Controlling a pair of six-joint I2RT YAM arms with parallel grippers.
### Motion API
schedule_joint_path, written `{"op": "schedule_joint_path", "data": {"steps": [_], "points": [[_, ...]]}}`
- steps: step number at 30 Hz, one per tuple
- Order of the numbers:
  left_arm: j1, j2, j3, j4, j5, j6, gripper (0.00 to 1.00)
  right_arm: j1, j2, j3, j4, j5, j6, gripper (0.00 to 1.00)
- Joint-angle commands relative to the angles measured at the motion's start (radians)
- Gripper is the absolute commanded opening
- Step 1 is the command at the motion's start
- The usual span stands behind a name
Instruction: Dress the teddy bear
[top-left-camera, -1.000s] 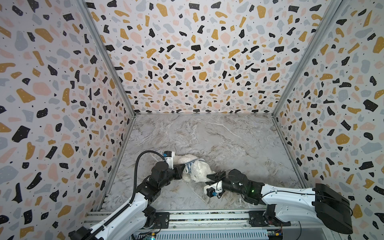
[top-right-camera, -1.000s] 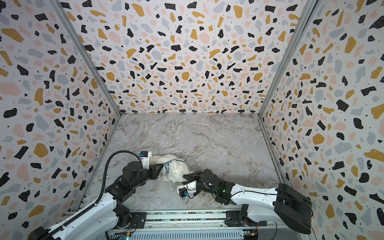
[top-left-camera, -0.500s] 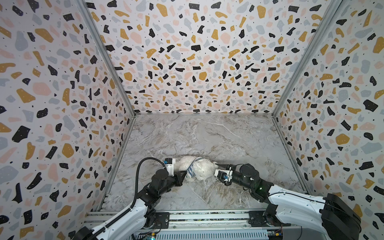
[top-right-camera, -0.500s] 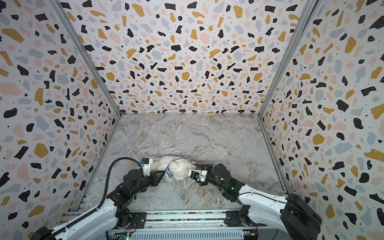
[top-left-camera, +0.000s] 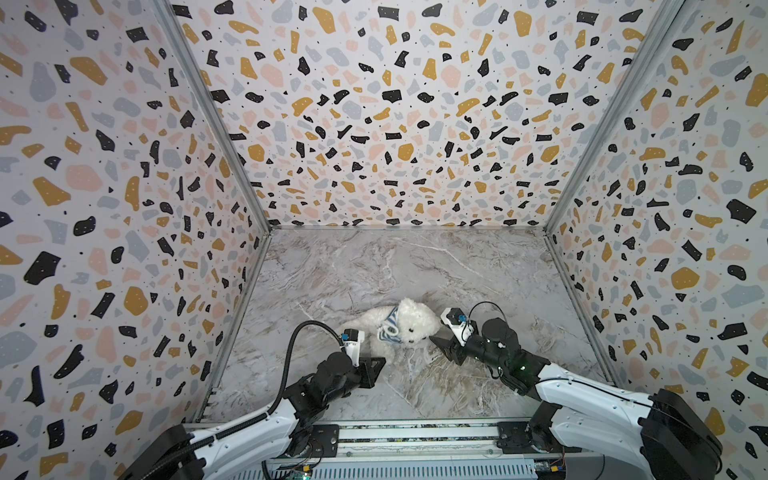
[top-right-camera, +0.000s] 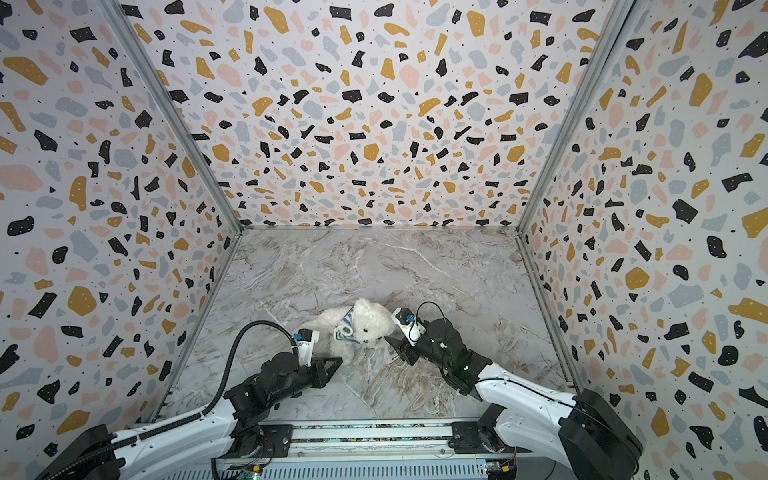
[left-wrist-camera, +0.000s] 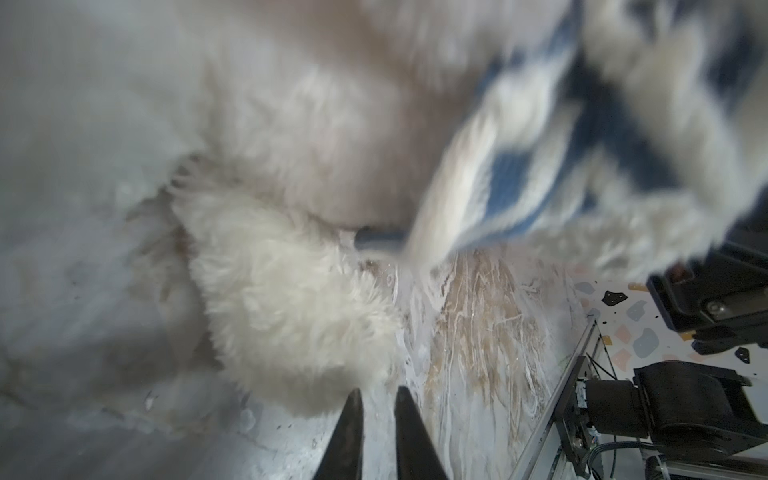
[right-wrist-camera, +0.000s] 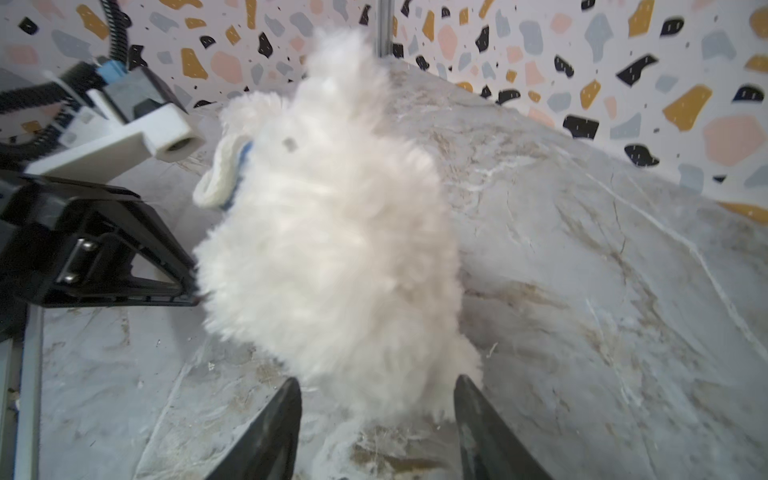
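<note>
Two sets of jaws, both empty. Left gripper (left-wrist-camera: 376, 419): tips a narrow slit apart, floor (left-wrist-camera: 478, 332) showing between them, bear (left-wrist-camera: 291, 316) fluff just ahead. Right gripper (right-wrist-camera: 376, 415): jaws wide, fur reaching up to the gap, nothing visibly pinched. In both top views the bear lies near the front, between your two arms. Its long axis runs across the view, with the head at the right-arm end and the body trailing left and back. Shirt (top-left-camera: 389, 330) is bunched round the neck, on the side facing your left arm. Judgement: the hem has to travel along that axis, away from the right jaws. Left is nearer the shirt; right is better placed to steady the head
</note>
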Motion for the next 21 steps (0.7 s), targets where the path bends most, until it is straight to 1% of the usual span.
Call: {"op": "schedule_joint_path", "data": {"steps": [1,5,9,12,15,18,19,20,21], "points": [[-0.028,0.009,0.011,0.055,-0.039,-0.005,0.18,-0.009,-0.022,0.006,-0.034,-0.006,0.072,0.58],[-0.035,-0.012,0.057,0.001,-0.052,0.026,0.21,-0.012,-0.027,0.010,-0.048,0.023,0.062,0.58],[-0.035,-0.016,0.076,-0.032,-0.084,0.023,0.21,-0.023,-0.025,0.039,-0.082,0.034,0.085,0.58],[-0.036,-0.011,0.080,-0.026,-0.088,0.023,0.21,-0.058,-0.018,0.076,-0.115,0.040,0.101,0.59],[-0.035,-0.014,0.124,-0.059,-0.081,0.063,0.23,-0.104,-0.008,0.114,-0.148,0.035,0.123,0.60],[-0.036,-0.009,0.204,-0.138,-0.097,0.127,0.28,-0.159,0.011,0.131,-0.153,0.008,0.166,0.62],[-0.035,-0.001,0.232,-0.158,-0.105,0.153,0.30,-0.173,0.021,0.136,-0.160,0.004,0.180,0.62],[-0.036,0.010,0.255,-0.170,-0.112,0.177,0.35,-0.180,0.026,0.139,-0.163,0.002,0.190,0.62],[-0.036,0.030,0.284,-0.180,-0.119,0.210,0.41,-0.186,0.029,0.136,-0.165,0.002,0.199,0.61]]}}
